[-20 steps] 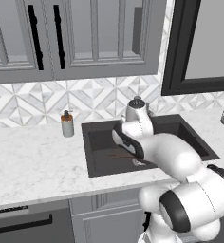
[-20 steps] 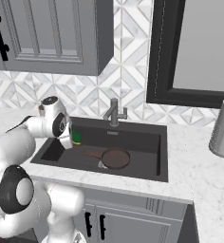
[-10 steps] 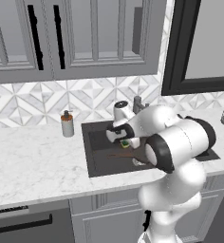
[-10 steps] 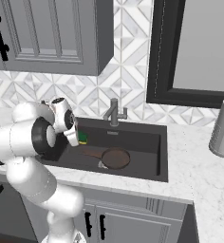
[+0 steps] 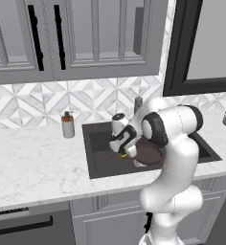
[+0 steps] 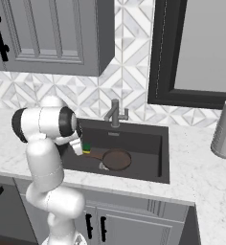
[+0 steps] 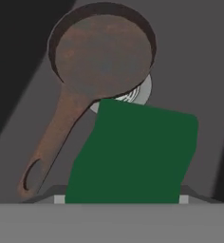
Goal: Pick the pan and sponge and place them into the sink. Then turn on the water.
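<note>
Holding the sponge (image 7: pixel 133 154) between my gripper's (image 5: pixel 123 152) two fingers, green face toward the hand camera; the jaws are closed on its sides. In the left base view the gripper hangs low inside the sink (image 5: pixel 93 165), and a bit of the sponge's green and yellow shows under my hand. From the right base view, the sponge (image 6: pixel 86 148) sits at my gripper (image 6: pixel 81 149), just over the left part of the sink (image 6: pixel 163 158).

The pan (image 7: pixel 102 57) lies flat on the sink floor. Its handle runs toward the lower left of the hand view and ends in the loop hole. The pan's round body partly covers the metal drain (image 7: pixel 141 92). In the right base view the pan (image 6: pixel 117 159) is near the basin's middle, handle pointing toward my gripper.

The faucet (image 6: pixel 115 113) stands behind the sink. A soap dispenser (image 5: pixel 67 125) sits on the marble counter (image 5: pixel 33 162) left of the basin.
</note>
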